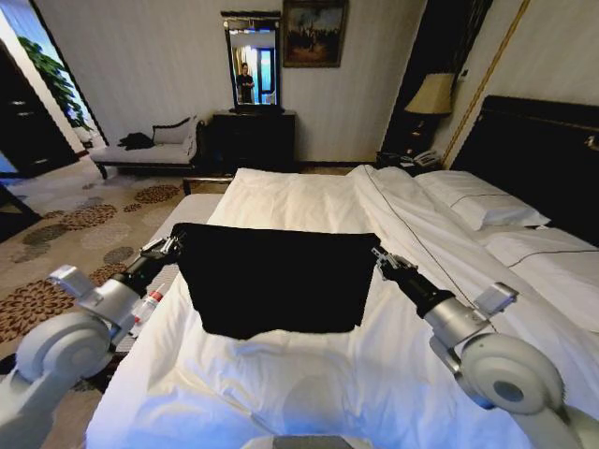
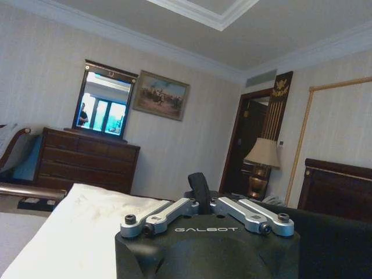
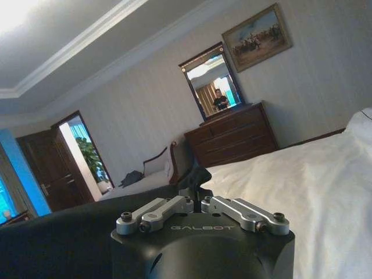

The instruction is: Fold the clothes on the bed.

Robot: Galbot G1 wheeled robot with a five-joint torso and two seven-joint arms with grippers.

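T-shirt: the black T-shirt [image 1: 278,281] hangs stretched as a flat panel between the two grippers, lifted over the middle of the bed, its lower edge close to or touching the duvet; no lettering is visible on the side facing the head camera.
Left gripper: the left gripper [image 1: 174,245] pinches the shirt's upper left corner; in the left wrist view its fingers [image 2: 198,189] are closed on a tuft of black cloth.
Right gripper: the right gripper [image 1: 379,253] clamps the upper right corner, fingers [image 3: 198,179] closed on the fabric.
Bed: white duvet [image 1: 309,201], lightly creased, pillows [image 1: 482,198] against the dark headboard [image 1: 538,154].
Room: patterned carpet [image 1: 70,229], chaise longue [image 1: 150,150], dark dresser [image 1: 251,138] with mirror [image 1: 253,64], framed painting [image 1: 314,33], bedside lamp [image 1: 430,96], striped wall.
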